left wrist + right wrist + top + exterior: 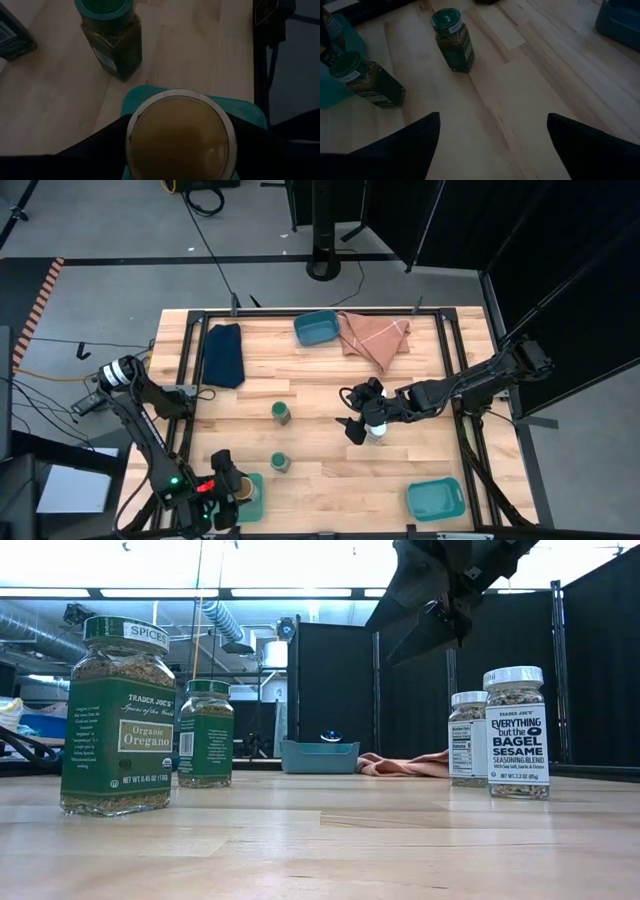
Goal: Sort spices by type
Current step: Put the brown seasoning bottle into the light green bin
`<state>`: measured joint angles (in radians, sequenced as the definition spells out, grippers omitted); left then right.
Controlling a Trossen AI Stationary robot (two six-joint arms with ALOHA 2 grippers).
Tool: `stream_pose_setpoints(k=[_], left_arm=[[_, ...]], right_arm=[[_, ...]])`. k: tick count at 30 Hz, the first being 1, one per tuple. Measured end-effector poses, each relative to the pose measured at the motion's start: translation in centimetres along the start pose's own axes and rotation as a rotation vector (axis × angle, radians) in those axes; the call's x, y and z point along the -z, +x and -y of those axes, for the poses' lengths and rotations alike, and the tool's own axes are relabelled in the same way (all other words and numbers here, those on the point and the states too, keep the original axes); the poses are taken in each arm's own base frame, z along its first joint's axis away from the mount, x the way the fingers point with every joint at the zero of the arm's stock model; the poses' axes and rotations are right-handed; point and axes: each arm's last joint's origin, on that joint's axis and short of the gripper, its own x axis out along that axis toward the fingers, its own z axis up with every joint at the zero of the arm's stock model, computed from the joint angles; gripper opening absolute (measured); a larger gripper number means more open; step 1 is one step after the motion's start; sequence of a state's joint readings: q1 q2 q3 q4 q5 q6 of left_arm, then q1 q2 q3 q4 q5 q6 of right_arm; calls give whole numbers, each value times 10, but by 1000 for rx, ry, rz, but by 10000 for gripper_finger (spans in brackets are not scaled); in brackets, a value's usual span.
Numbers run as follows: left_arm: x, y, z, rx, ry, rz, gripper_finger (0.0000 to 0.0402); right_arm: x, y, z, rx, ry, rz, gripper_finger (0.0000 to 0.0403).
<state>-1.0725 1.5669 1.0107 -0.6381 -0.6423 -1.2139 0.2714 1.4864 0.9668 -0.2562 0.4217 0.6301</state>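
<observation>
The left gripper point(235, 488) is down at the near left corner of the wooden surface point(320, 380), its fingers point(100, 150) pinching a tan-lidded jar point(180, 135) right over a teal tray point(247, 111). The right gripper point(352, 422) hangs around the middle with fingers point(415, 145) spread wide, nothing between them. One white-lidded jar point(376, 430) sits right under that arm, and the low view shows two white-lidded ones side by side, the bagel seasoning jar point(517, 733) and another point(468, 739) behind it. Two green-lidded oregano jars stand left of centre, one nearer point(280, 463) and one further back point(282, 413). Another teal tray point(435, 498) sits near right, a third point(316, 328) at the back beside a pinkish cloth point(375, 335), and a dark blue cloth point(224, 354) is back left.
</observation>
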Motion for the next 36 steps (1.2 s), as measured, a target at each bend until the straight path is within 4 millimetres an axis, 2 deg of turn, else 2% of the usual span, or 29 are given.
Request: stream_pose_setpoints(k=[10,21,31,36], left_arm=[[1,0,-3,-26,28,-7,293],[5,0,-9,-65,123,-64,313],[5,1,-7,-43,110,-78,316],[4,-1,-3,-9,95,-109,331]], right_arm=[[0,0,0,2,3,2,374],[0,0,0,6,24,5,374],[-1,0,1,9,28,6,374],[-1,0,1,9,28,6,374]])
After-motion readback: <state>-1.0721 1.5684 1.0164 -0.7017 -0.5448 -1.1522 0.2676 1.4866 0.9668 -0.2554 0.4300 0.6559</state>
